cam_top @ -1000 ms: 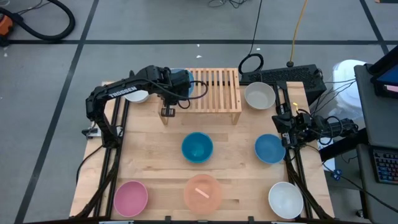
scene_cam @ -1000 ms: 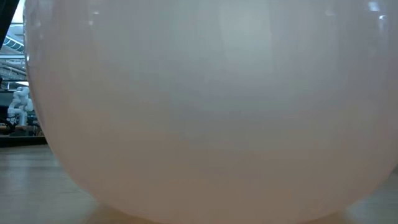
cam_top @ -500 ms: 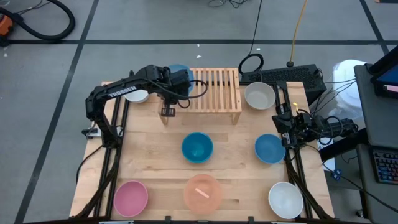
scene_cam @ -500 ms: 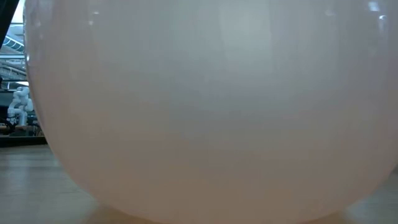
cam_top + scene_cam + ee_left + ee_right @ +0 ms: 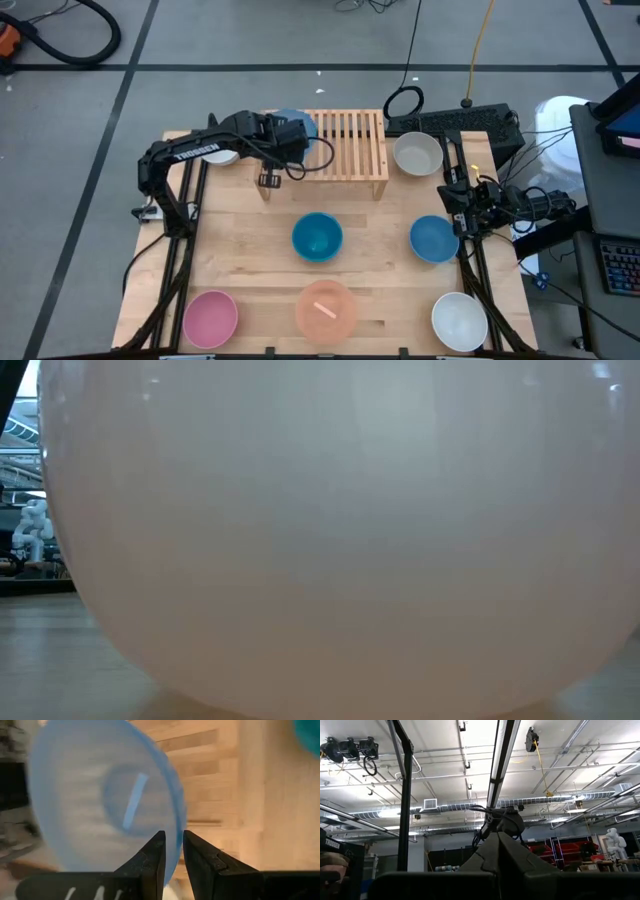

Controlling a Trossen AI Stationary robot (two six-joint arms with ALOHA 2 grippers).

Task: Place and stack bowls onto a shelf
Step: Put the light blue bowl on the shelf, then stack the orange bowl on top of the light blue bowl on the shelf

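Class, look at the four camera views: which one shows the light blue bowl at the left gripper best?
The left wrist view: the light blue bowl fills about the left half of it, its rim between the left gripper's fingers. The high view shows only a sliver of it beyond the arm, over the shelf. The low and right wrist views show none of it.

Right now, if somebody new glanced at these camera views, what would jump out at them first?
Probably the left tool, its fingers either side of the rim of a light blue bowl at the left end of the slatted wooden shelf. Next, the translucent peach bowl that fills almost the whole low view. From above, loose bowls dot the table, and the right arm waits folded at the right edge.
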